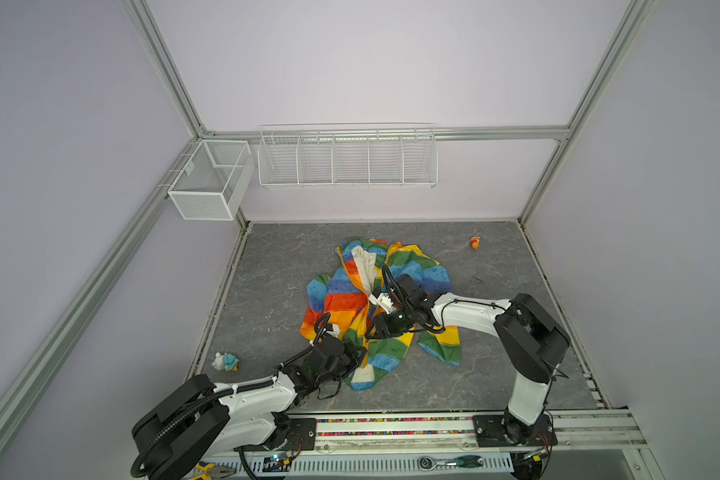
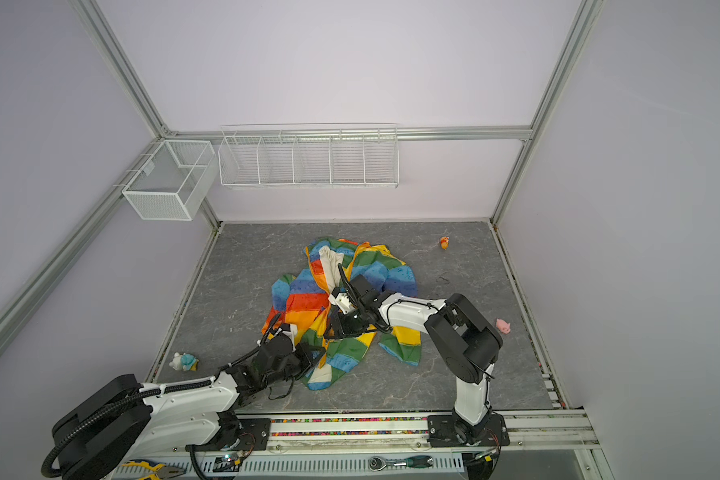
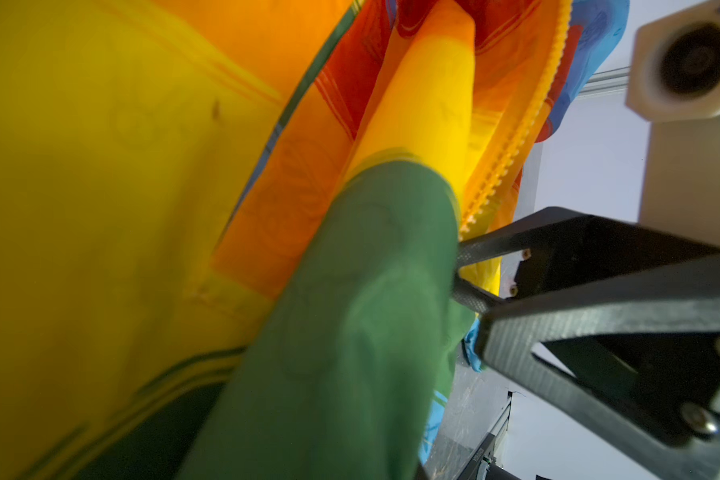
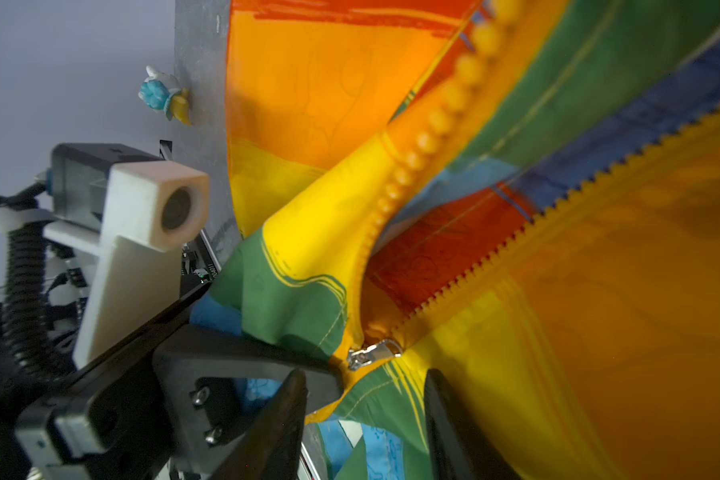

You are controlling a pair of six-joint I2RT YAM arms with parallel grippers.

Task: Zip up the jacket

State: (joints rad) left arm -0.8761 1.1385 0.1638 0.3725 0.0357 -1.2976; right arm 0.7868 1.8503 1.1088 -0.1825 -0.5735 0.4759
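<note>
The jacket (image 1: 375, 303) lies crumpled mid-table in both top views, rainbow-striped with cream lining showing at the back. My left gripper (image 1: 360, 354) is at its near hem, shut on a fold of the fabric; in the left wrist view green and yellow cloth (image 3: 350, 311) hides the jaws. In the right wrist view my right gripper (image 4: 366, 415) stands open, and the silver zipper slider (image 4: 371, 353) sits just beyond its fingertips (image 4: 283, 415). The orange-yellow zipper teeth (image 4: 558, 208) run apart above the slider. From above, the right gripper (image 1: 371, 331) hovers over the jacket's lower front.
A blue-and-white toy (image 1: 225, 361) lies front left, an orange toy (image 1: 475, 242) back right, and a pink toy (image 2: 503, 326) by the right arm. A wire rack (image 1: 348, 158) and a mesh basket (image 1: 211, 178) hang on the walls. Tools lie on the front rail (image 1: 454, 461).
</note>
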